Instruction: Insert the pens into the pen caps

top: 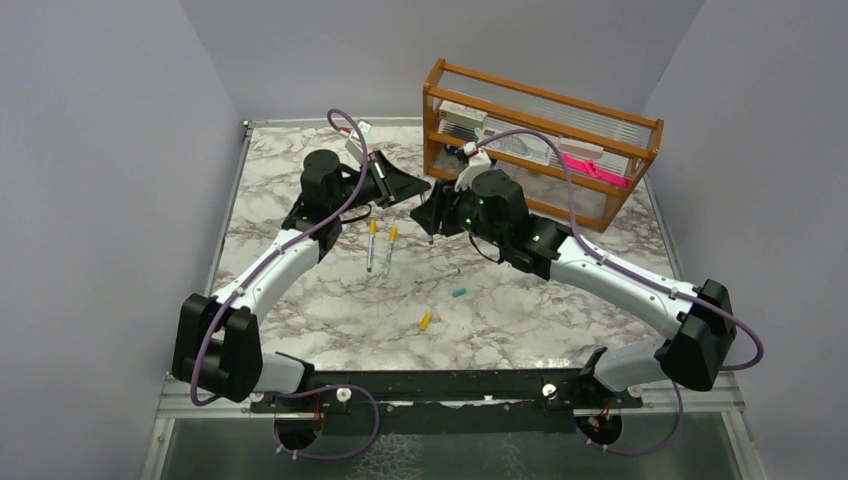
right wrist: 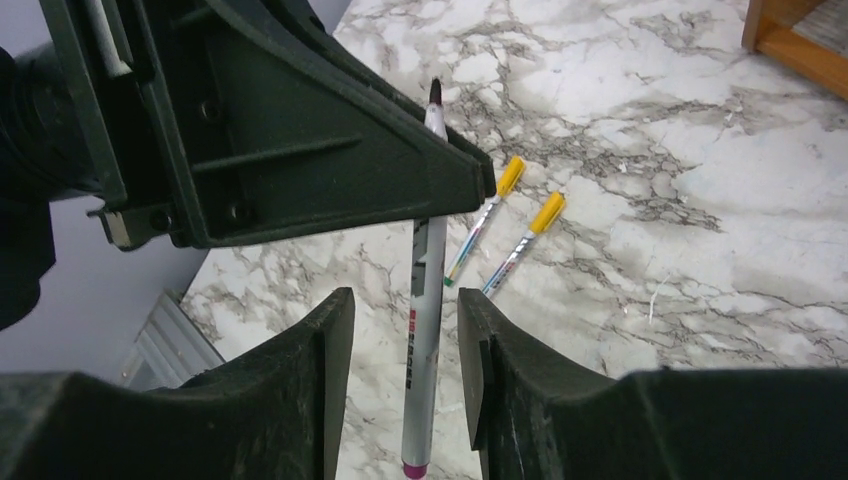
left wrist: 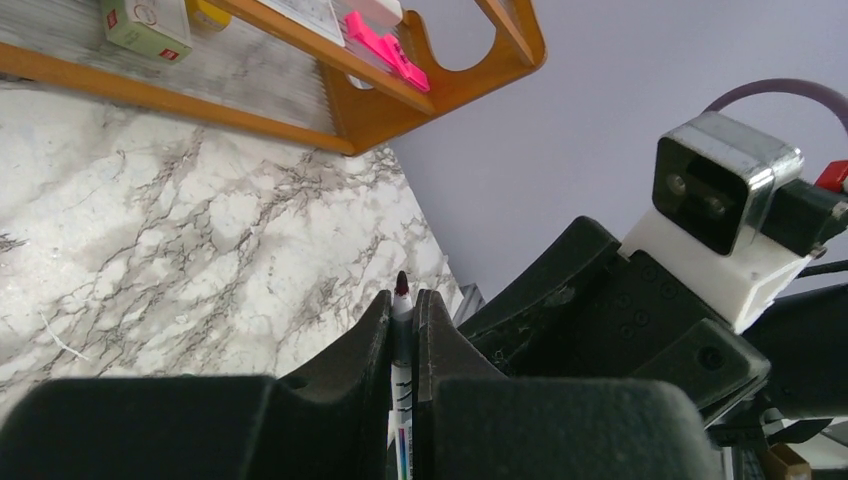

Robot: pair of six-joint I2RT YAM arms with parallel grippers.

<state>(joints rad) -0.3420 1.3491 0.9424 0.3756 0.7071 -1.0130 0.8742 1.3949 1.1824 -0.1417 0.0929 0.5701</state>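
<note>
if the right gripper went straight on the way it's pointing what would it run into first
Probably the left gripper just ahead; the pen it clamps lies between the open right fingers. Depth is unclear.

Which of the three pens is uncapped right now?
The pen clamped in the left hand: its dark tip is bare, while the two pens lying on the table wear yellow caps.

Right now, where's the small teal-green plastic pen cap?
Top view: the teal-green cap lies mid-table on the marble top, up-right of the loose yellow cap.
</note>
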